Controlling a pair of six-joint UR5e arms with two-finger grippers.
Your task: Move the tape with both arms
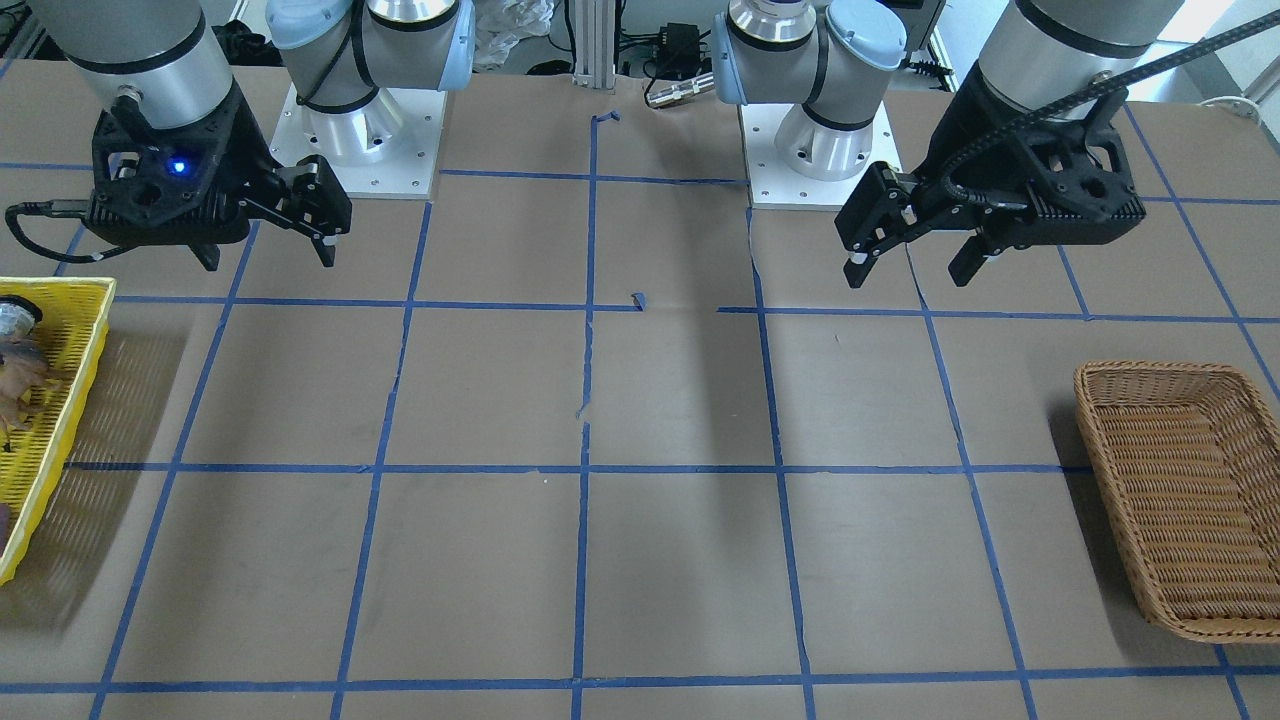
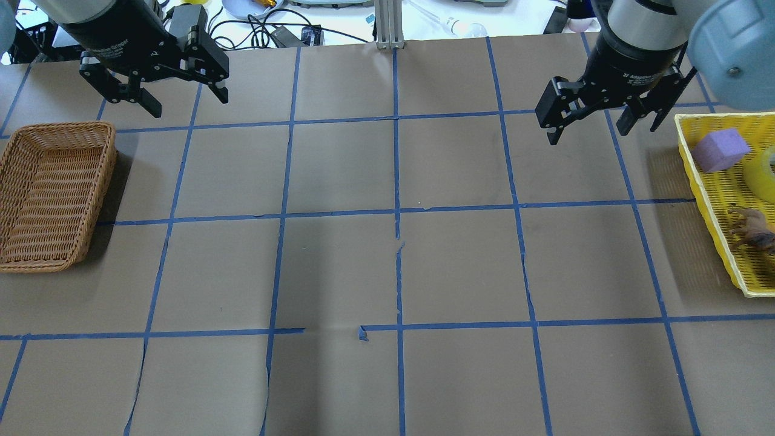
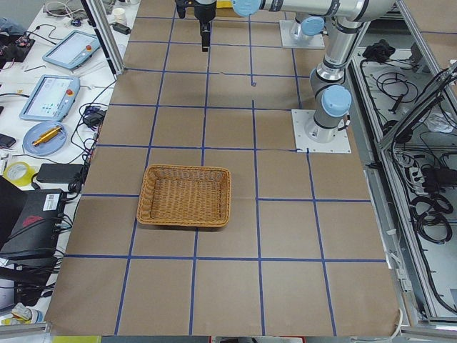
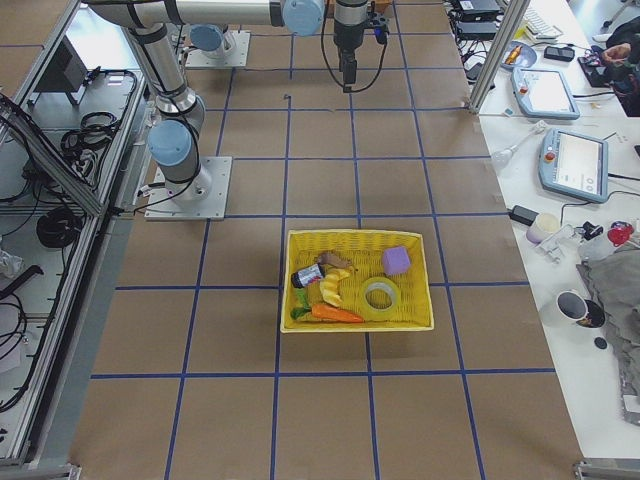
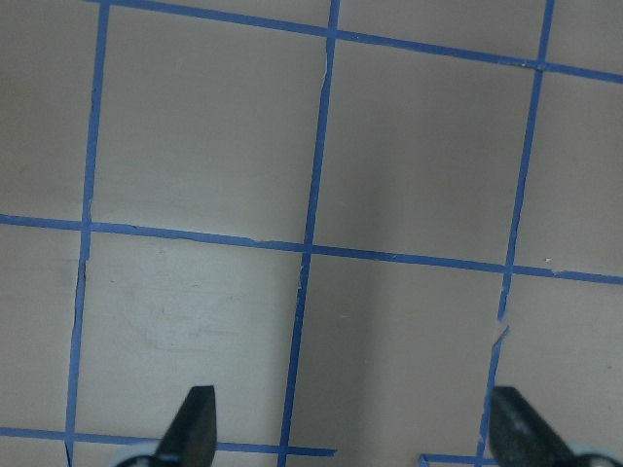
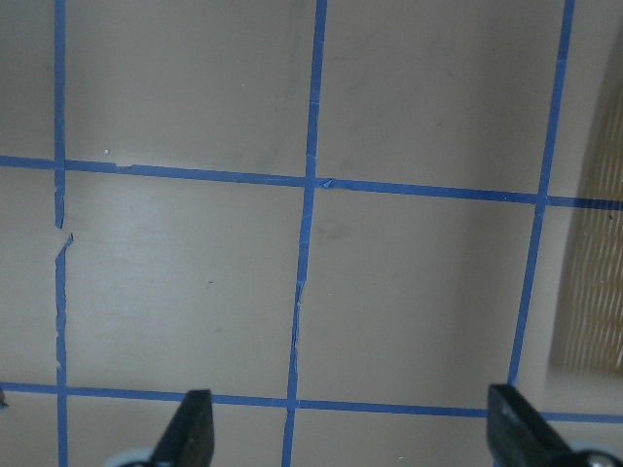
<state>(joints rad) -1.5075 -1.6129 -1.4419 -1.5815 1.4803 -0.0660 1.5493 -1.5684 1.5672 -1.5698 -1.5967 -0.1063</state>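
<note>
The yellow roll of tape [image 2: 764, 172] lies in the yellow basket [image 2: 702, 181] at the table's right edge; it also shows in the exterior right view [image 4: 380, 296]. It is hidden in the front-facing view. My right gripper [image 2: 588, 134] is open and empty, raised above the table just left of the yellow basket; it also shows in the front-facing view [image 1: 268, 258]. My left gripper [image 2: 189, 103] is open and empty, raised near the far left, beyond the wicker basket [image 2: 112, 163]; it also shows in the front-facing view [image 1: 910, 275]. Both wrist views show open fingertips [image 5: 195, 418] [image 6: 190, 423] over bare paper.
The yellow basket also holds a purple block [image 2: 720, 149], a toy horse [image 2: 754, 227] and a carrot [image 4: 335, 313]. The wicker basket [image 3: 184, 170] has nothing in it. Blue tape lines grid the brown paper. Cables and devices lie on the benches beyond the table.
</note>
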